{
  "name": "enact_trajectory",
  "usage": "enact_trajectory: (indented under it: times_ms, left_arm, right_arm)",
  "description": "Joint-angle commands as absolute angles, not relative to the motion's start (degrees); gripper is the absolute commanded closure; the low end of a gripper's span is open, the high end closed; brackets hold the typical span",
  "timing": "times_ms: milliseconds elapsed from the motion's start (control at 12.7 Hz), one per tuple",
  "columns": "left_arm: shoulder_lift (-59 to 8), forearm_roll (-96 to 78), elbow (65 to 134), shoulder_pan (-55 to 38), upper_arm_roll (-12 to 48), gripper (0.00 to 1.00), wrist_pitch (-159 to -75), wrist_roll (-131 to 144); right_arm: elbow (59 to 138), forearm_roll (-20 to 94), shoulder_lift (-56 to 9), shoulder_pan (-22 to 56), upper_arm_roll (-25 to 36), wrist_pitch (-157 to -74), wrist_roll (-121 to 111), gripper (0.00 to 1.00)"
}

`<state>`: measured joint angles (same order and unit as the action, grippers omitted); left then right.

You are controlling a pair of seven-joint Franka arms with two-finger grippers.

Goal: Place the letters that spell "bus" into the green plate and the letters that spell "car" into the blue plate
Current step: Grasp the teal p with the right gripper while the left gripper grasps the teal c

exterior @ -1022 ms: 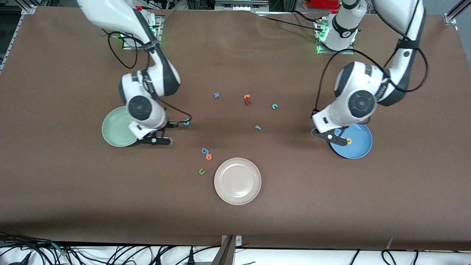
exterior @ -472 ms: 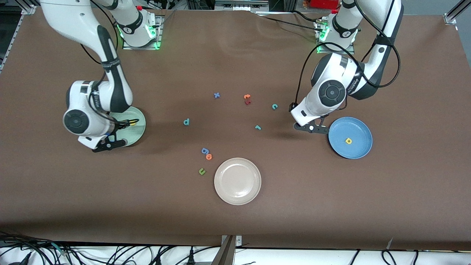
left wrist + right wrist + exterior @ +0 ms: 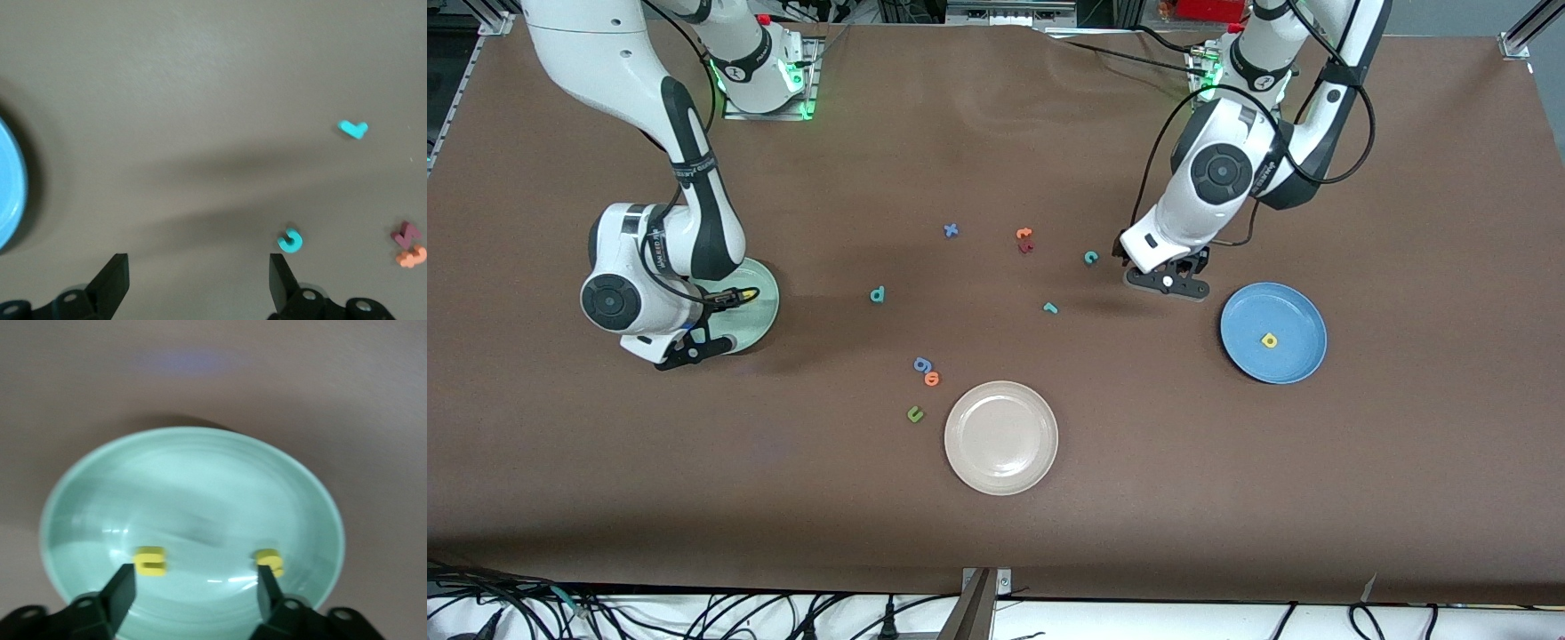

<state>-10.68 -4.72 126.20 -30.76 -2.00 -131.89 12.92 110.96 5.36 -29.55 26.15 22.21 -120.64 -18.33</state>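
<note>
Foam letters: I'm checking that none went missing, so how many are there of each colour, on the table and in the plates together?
Teal foam letters: 3
Yellow foam letters: 3
Blue foam letters: 2
Orange foam letters: 2
Dark red foam letter: 1
Green foam letter: 1
Total: 12

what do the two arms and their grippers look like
Both arms are glossy white with dark grey joint bands, round dark caps on the wrists and loose black cables looping alongside. Green lights glow at the bases. The left gripper and right gripper are black, each with two flat, wedge-shaped jaws.
</note>
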Motion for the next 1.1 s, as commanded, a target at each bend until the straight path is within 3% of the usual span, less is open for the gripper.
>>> enact_trajectory:
  times_ms: [0,314,550,865,1022]
  left_arm:
    - [-8.17,-1.86,128.93,-35.05,-2.37,0.05,-134.20,12.74]
    - [-9.92,-1.58,132.36,-35.59,-0.44,0.03,-142.10,12.48]
    - [-12.30,-1.58,133.42,-36.21,0.79,0.01,-146.69,12.39]
    - [-15.64,-1.58,133.42,-37.97,0.88,0.01,-149.32,12.30]
    - [-17.13,-1.58,133.33,-37.97,0.88,0.01,-149.33,12.30]
  right_arm:
    - [111.01,6.06,-25.59,26.46,18.04,-118.13,-12.09,0.00]
    - [110.57,6.59,-23.91,26.46,9.77,-119.43,2.33,0.01]
    - [110.83,8.79,-25.22,26.46,3.97,-125.48,15.61,0.02]
    - [111.27,8.70,-29.43,31.01,1.85,-133.84,25.91,0.28]
    - [112.49,8.70,-29.88,31.55,1.85,-135.61,26.46,0.36]
